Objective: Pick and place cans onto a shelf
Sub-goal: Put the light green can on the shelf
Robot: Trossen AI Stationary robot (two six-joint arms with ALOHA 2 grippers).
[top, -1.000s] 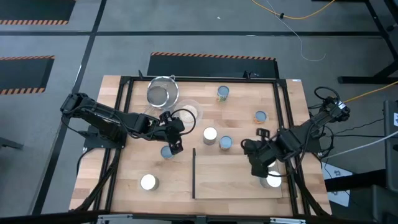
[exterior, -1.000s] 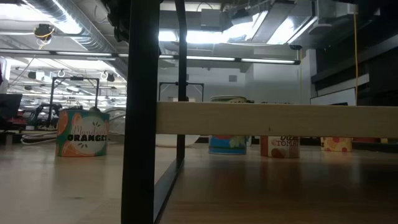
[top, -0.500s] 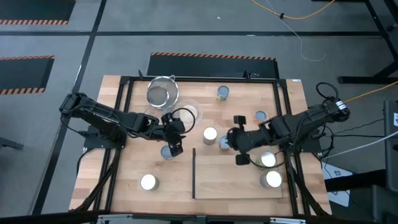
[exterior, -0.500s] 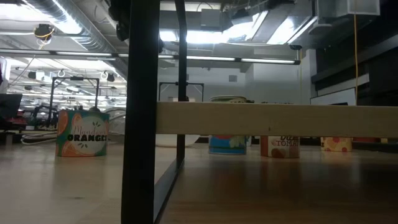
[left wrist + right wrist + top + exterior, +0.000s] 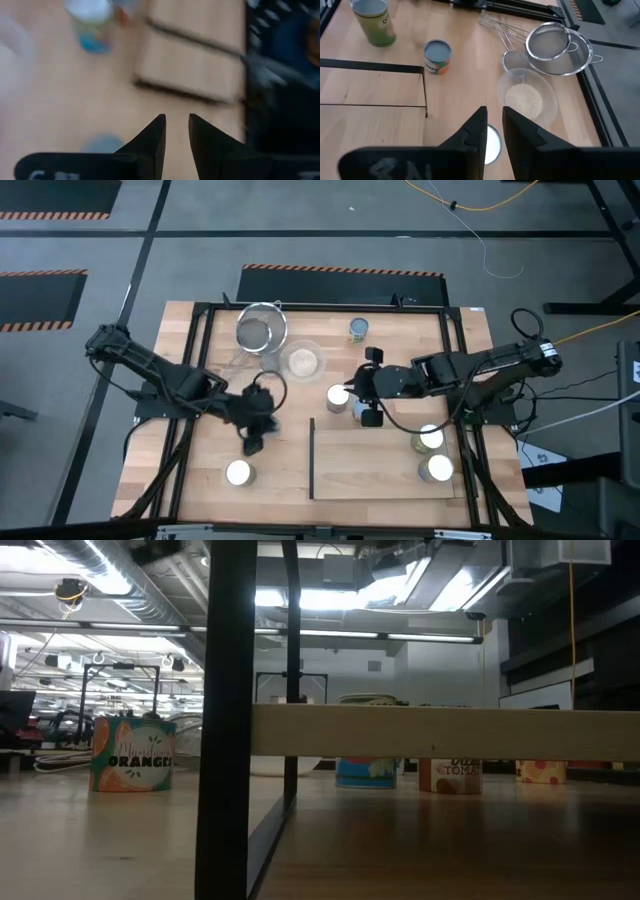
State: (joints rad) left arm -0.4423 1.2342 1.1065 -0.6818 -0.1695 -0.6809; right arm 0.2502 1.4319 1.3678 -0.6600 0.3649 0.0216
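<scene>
My right gripper (image 5: 352,390) (image 5: 494,109) hangs part open above the table's middle. It is over a white-topped can (image 5: 337,397) (image 5: 492,146) and beside a blue-topped can (image 5: 361,409). My left gripper (image 5: 254,438) (image 5: 176,117) is part open and empty above the table, left of the shelf (image 5: 385,465). A pale-blue can top (image 5: 102,143) shows just by its fingers. Two cans (image 5: 430,438) (image 5: 438,468) stand on the shelf's right part. Other cans stand on the table: one at the front left (image 5: 238,472) and one at the far side (image 5: 358,330).
A metal strainer (image 5: 260,330) (image 5: 555,42) and a glass bowl of grains (image 5: 303,361) (image 5: 525,97) sit at the far left. The shelf's dark upright edge (image 5: 312,460) (image 5: 230,720) stands between my left gripper and the panel. An orange-labelled can (image 5: 132,753) stands left of it.
My right gripper has gone from the shelf's right part toward the table's middle and far side. A second can now stands on the shelf where it was. My left gripper has gone toward the near edge and a little left, away from the bowl.
</scene>
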